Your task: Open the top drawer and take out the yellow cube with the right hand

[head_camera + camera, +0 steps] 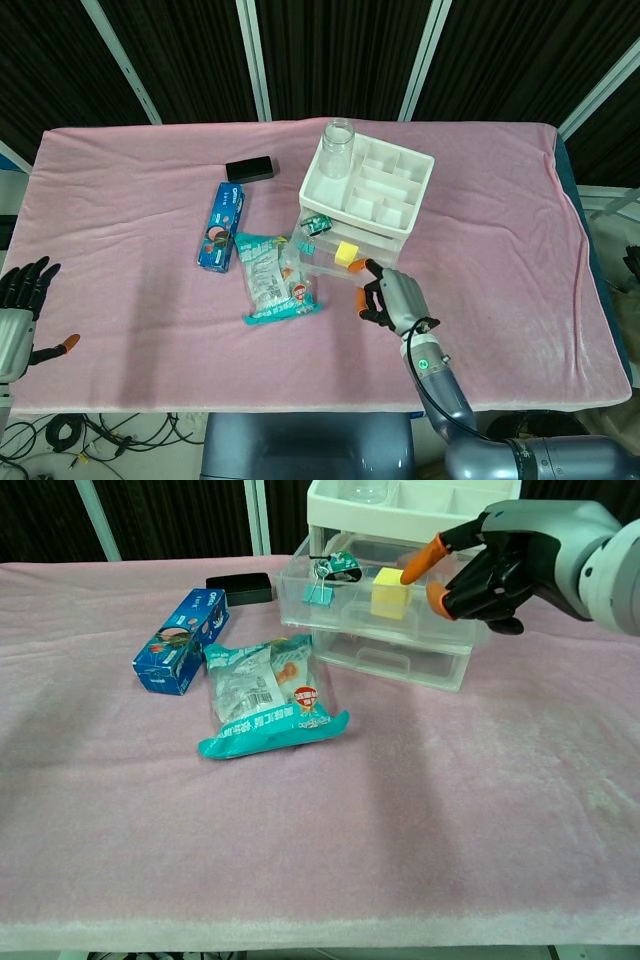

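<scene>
- Head view: the top drawer (322, 256) of the clear drawer unit (358, 215) stands pulled well out toward the robot, so the opening part of the task looks done — the lifting-out is what remains.
- The yellow cube (346, 254) sits inside that drawer, toward its front right, beside a teal binder clip (318, 225) to its left.
- The right hand (392, 298) is at the drawer's front right corner, its orange-tipped fingers (359, 297) partly curled; from here I cannot tell whether they rest on the drawer front. It holds nothing.
- The left hand (20, 300) is well apart from the drawer unit, off the cloth's near left edge, fingers spread and empty.
- A snack packet (273, 277) lies just left of the drawer, a blue box (222, 225) beyond it, a black case (251, 169) further back; a glass jar (337, 148) stands in the white tray (396, 180) on top of the unit.
- Chest view: the cube (390, 592) rests on the drawer floor, untouched.
- The right hand (497, 565) hovers at the drawer's right end, one finger (424, 558) stretched toward the cube with its tip just short of it, thumb apart below — the rest curled in, clamped on nothing.
- As I judge it, the hand must next reach over the drawer wall and pinch the cube.
</scene>
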Available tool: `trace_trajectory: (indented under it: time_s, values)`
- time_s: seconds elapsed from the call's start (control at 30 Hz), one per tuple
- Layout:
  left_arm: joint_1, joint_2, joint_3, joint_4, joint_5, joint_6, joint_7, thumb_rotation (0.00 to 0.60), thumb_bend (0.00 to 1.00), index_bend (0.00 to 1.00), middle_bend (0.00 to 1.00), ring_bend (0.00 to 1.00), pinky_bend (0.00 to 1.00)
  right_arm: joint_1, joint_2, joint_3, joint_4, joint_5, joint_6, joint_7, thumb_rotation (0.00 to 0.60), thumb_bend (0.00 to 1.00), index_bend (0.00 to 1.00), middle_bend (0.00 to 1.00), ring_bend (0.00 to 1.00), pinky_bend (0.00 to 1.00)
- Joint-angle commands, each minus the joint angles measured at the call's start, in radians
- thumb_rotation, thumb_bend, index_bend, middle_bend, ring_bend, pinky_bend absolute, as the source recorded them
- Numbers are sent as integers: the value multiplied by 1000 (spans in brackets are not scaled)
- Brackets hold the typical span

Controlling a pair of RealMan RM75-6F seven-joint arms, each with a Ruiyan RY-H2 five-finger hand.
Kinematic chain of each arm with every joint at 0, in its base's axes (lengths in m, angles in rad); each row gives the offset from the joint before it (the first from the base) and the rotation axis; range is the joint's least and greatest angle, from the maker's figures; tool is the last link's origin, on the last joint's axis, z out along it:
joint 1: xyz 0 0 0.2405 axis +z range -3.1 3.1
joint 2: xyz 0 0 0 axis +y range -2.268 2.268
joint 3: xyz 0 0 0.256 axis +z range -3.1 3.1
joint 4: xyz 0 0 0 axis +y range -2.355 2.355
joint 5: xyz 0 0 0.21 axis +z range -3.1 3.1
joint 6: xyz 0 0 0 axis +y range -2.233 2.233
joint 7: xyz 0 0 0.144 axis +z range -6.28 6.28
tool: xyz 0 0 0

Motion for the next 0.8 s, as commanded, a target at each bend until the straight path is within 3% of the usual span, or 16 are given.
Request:
trace_trajectory:
  time_s: [0.03, 0.4, 0.57, 0.8]
  values:
    - [0, 0, 0, 0, -1, -1, -1, 600, 0, 0, 0, 0, 0, -2, 7, -2, -7, -10, -2, 6, 600, 460, 239, 856, 926, 870]
    - [0, 0, -1, 2, 1, 2, 1, 600, 0, 0, 0, 0, 0, 7, 44, -12, -62, -77, 10, -17, 600, 358, 191, 856, 926, 870]
    - [1, -1, 0, 4, 6, 7, 1, 600, 0, 0, 0, 0, 0, 57, 66, -11, -65, -103, 43, -130, 600, 291, 190, 858, 927, 870]
    - [1, -2, 0, 7, 8, 10, -1, 600, 0, 0, 0, 0, 0, 180, 120, -1, -9, -30, 67, -390, 600, 245, 190, 894, 953, 879]
